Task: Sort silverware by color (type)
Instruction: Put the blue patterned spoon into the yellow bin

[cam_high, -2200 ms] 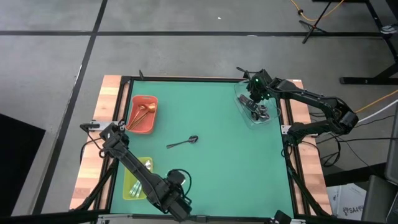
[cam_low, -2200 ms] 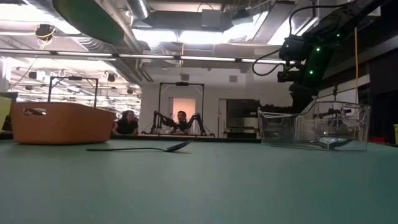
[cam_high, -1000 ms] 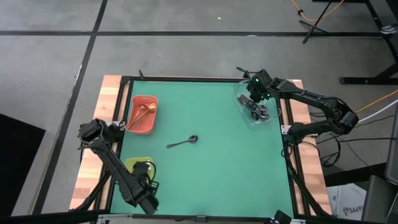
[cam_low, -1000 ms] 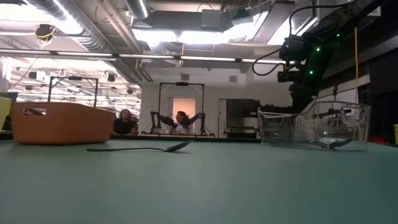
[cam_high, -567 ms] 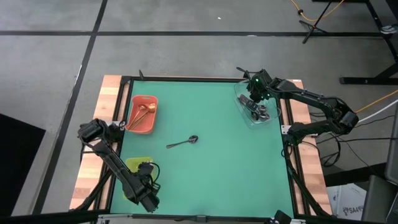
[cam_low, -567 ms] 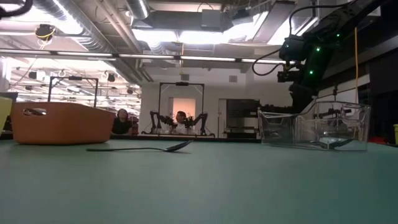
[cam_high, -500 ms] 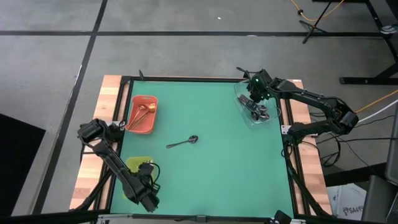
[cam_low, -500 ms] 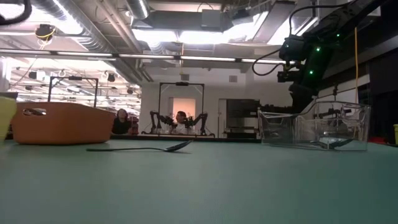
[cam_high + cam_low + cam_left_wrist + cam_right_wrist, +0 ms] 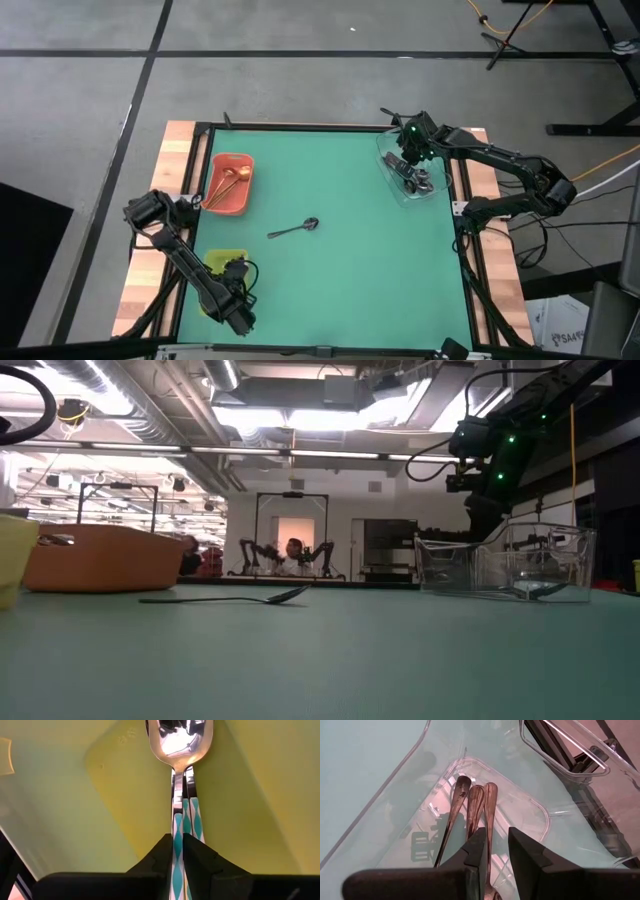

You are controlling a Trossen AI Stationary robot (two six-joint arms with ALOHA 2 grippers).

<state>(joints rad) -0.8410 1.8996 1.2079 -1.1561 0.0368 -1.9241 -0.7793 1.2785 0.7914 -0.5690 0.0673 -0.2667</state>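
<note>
The left gripper point(image 9: 178, 851) hangs low inside the yellow-green tray point(image 9: 213, 262) at the near left of the green table point(image 9: 340, 270). Its two dark fingers point(image 9: 162, 851) are pinched onto the handle of a mint-handled spoon point(image 9: 178, 827), whose shiny silver bowl lies just ahead of the fingertips on the tray floor. A second spoon with the same pale diamond-patterned handle lies right against it, on the side of one finger, and I cannot tell whether the fingers catch that one too.

The right gripper point(image 9: 494, 845) hovers over the clear tray point(image 9: 392, 150) at the far right corner of the table. Its fingers stand slightly apart with nothing between them. Directly below and just ahead of them three dark spoons point(image 9: 470, 815) lie side by side on the tray's floor, handles pointing away from the fingertips.

Out in the middle of the table, well apart from both grippers, one black spoon point(image 9: 292, 229) lies alone on the green surface. Beyond the left gripper, along the same left edge, the red tray point(image 9: 245, 165) holds copper spoons point(image 9: 229, 182). From table height the black spoon lies flat between the red tray and the clear one, and people sit far back in the room.
</note>
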